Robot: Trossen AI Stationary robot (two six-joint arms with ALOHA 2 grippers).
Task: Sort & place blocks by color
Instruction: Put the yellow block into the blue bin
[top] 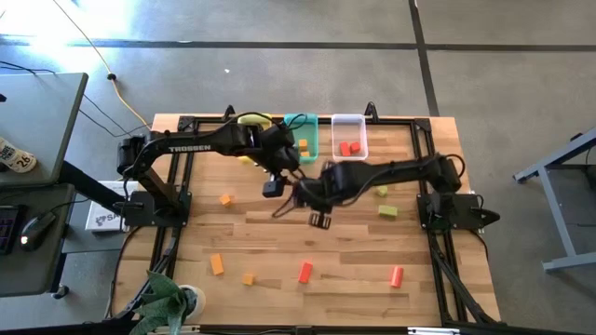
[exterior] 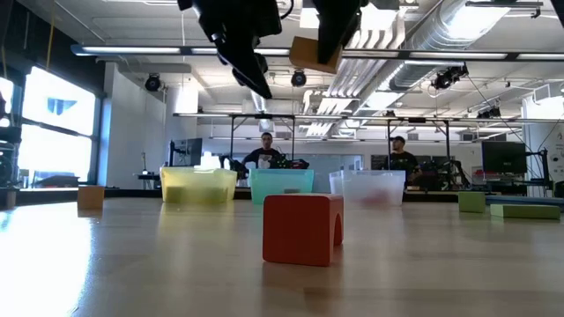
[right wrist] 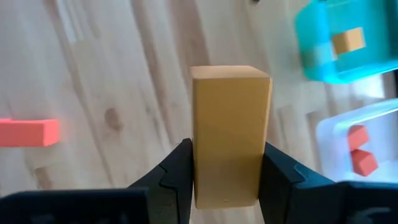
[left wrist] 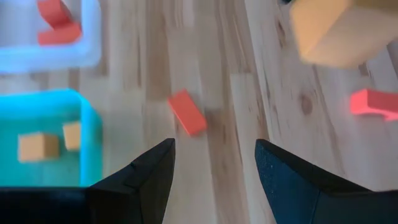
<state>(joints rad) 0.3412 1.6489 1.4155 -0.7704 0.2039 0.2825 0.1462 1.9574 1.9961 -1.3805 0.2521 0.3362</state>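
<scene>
White letters on the left arm (top: 200,144) are spelling TROSSEN. No other words can be read.

The left arm is reaching across the top of the table (top: 279,237) toward the middle, just below the bins. The left gripper (left wrist: 214,171) is hanging in the air with its two fingers partly open, and nothing is sitting between them.

The right arm (top: 400,172) is reaching in from the other side, so the two arms are meeting near the middle. The right gripper (right wrist: 227,174) is squeezing an orange block (right wrist: 230,134) on both sides and lifting it off the wood.

At the far edge three bins are standing in a row: a yellow bin (exterior: 197,186), a teal bin (top: 303,135) with two orange pieces inside, and a clear bin (top: 349,135) with red pieces inside.

More blocks are lying around the table. Two green ones (top: 387,211) are sitting near the right arm. Orange ones (top: 217,264) are lying on the left side, and red ones (top: 304,272) are sitting near the front edge.

Far behind the table two people (exterior: 267,150) are standing in the room.
</scene>
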